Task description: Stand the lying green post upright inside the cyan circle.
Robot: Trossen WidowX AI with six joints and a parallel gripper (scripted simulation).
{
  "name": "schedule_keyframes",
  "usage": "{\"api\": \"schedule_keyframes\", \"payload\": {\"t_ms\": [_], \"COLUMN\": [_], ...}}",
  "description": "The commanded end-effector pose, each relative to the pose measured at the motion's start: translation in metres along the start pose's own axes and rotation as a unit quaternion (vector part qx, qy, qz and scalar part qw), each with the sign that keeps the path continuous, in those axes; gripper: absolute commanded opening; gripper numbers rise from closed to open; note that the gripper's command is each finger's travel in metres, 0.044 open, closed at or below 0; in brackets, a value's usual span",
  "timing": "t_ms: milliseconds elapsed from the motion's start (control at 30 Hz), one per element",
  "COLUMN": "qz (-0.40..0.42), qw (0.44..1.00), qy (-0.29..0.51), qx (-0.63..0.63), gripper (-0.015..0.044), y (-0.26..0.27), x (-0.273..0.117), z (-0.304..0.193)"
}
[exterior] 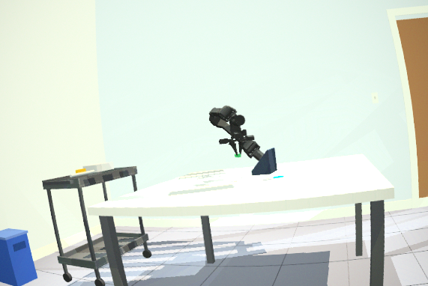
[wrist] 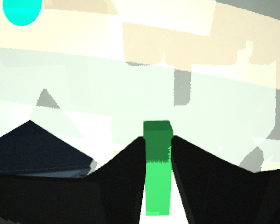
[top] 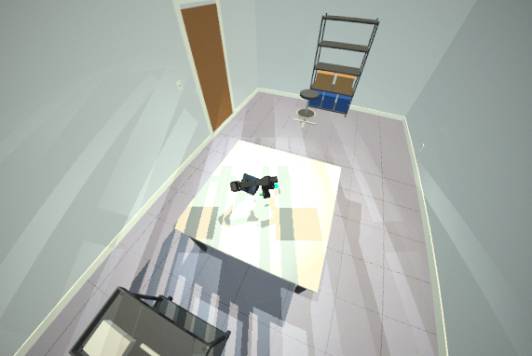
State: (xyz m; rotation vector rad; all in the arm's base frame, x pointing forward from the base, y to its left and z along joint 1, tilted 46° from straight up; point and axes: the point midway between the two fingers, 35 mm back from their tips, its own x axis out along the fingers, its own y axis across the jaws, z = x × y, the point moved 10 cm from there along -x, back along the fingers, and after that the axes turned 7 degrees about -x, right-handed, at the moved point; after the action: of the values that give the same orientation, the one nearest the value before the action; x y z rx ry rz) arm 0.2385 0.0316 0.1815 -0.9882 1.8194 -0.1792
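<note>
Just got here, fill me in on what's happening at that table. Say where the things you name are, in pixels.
A black robot arm on the white table (top: 303,186) (exterior: 322,187) has a green post (top: 261,194) (exterior: 237,155) (wrist: 158,175) gripped in its hand (top: 266,196) (exterior: 237,154) (wrist: 157,143), held up off the tabletop. The cyan circle (top: 276,185) (exterior: 278,177) (wrist: 22,11) it is meant for lies off to one side, so the post has yet to be stood there and released.

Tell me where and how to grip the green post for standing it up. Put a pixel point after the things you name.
Best gripped near one end of the green post (exterior: 237,155) (wrist: 158,185), pads on its opposite long flat sides, coming from above: it is slim, square-ended and held lying roughly level.
</note>
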Motion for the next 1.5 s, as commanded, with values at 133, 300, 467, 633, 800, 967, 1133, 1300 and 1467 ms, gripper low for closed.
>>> {"api": "schedule_keyframes", "payload": {"t_ms": [133,300,467,633,800,967,1133,1300,1467], "qz": [0.003,0.004,0.005,0.005,0.005,0.005,0.005,0.005,0.004], "qw": [0.999,0.998,0.997,0.994,0.992,0.989,0.985,0.981,0.976], "qy": [-0.007,-0.008,-0.010,-0.010,-0.011,-0.011,-0.011,-0.011,-0.010], "qx": [-0.036,-0.059,-0.082,-0.105,-0.127,-0.150,-0.172,-0.194,-0.216], "gripper": [0.0022,0.0022,0.0022,0.0022,0.0022,0.0022,0.0022,0.0022,0.0022], "y": [0.009,0.016,0.024,0.033,0.043,0.053,0.064,0.076,0.089], "x": [-0.007,-0.009,-0.012,-0.014,-0.016,-0.017,-0.018,-0.019,-0.019], "z": [0.021,0.034,0.046,0.058,0.070,0.082,0.093,0.104,0.114]}}
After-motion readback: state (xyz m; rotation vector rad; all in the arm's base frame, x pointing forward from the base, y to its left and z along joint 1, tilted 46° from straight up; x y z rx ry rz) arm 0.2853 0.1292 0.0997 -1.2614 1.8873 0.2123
